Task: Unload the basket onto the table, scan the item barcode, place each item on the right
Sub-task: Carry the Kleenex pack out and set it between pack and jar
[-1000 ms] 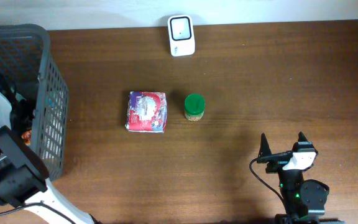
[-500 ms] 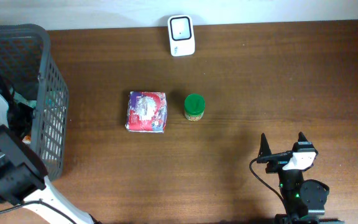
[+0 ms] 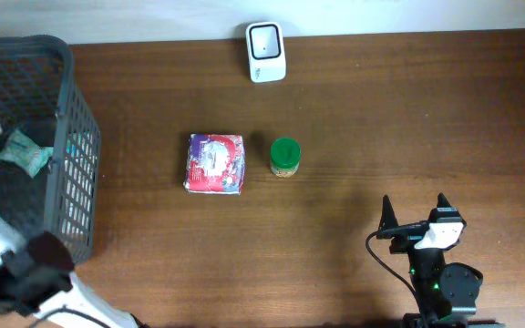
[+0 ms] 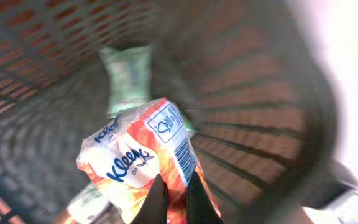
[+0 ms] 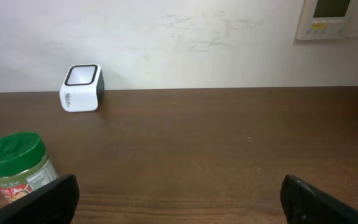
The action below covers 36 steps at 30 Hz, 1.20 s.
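Between the two dark fingertips of the left claw [image 4: 174,180], which were pressed together on it, sat the lower edge of an orange and white tissue pack [image 4: 142,158]. The pack rose up and away from the tips, tilted, with its blue printed side panel turned to the claw's right. The left wrist view was blurred but a barcode could be made out on it. Beyond the pack, farther from the claw, a green packet [image 4: 129,74] lay on the floor of the dark mesh basket [image 4: 260,124], whose walls curved round claw and pack on every side. From overhead the basket [image 3: 71,137] stood at the left end of the tabletop [image 3: 381,109] with the green packet [image 3: 25,153] inside it, but the left claw itself could not be picked out there. The right claw [image 3: 414,202] sat low over the near right part of the tabletop, its fingers spread wide with nothing between them. Ahead of the right claw [image 5: 179,202] and to its left stood a jar [image 5: 18,165] with a green lid, and farther off on the same side, against the pale wall [image 5: 197,37], stood the white scanner [image 5: 81,88]. Overhead, the scanner [image 3: 266,52] was at the far edge, well apart from both claws. The jar [image 3: 284,157] stood just beside a pink and purple packet [image 3: 215,163] near the middle.
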Tool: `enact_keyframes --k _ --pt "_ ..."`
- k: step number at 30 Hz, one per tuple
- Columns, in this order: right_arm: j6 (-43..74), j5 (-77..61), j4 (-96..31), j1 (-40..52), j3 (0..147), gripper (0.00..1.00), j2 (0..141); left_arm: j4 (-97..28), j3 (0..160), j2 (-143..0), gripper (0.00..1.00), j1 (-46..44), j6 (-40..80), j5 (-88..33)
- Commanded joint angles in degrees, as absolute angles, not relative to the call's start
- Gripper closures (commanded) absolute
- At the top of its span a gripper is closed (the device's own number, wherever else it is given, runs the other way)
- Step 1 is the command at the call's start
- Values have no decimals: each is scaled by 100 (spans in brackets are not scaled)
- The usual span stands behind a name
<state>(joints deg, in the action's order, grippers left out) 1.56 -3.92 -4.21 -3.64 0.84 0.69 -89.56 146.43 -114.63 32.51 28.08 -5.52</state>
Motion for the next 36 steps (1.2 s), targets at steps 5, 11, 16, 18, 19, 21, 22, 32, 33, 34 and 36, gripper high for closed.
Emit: enact_keyframes --k 5,11,16,18,19,21,22,32,33,34,36 --pt "220 -340 -425 -338 32 1 32 -8818 14877 -10449 100 1356 1326 -1890" --pt "220 -340 -425 -338 32 1 32 -9004 14805 -10785 100 -1090 939 -631" --pt "220 -342 -425 -340 32 1 32 -9452 14805 -11450 100 -1667 976 -421" --pt "220 -342 -425 -338 32 1 32 -9675 14805 -11771 100 -1688 974 -423" --pt "220 -342 -425 -338 32 1 32 -9673 14794 -11858 100 -1688 974 -425" --pt "220 -340 -425 -338 32 1 32 -9673 14779 -12018 100 -1717 974 -427" --pt "220 -340 -425 -338 32 1 32 -9673 14779 -12110 100 -1752 974 -425" --pt "220 -342 -425 -338 32 1 32 -9065 13069 -12468 100 -1951 978 -519" --pt "220 -342 -425 -338 32 1 32 -8879 12868 -12488 100 -1951 978 -646" --pt "220 -342 -425 -338 32 1 32 -8562 12613 -12503 100 -1951 976 -864" --pt "220 -342 -425 -338 32 1 32 -7848 12143 -12549 100 -1986 976 -1409"
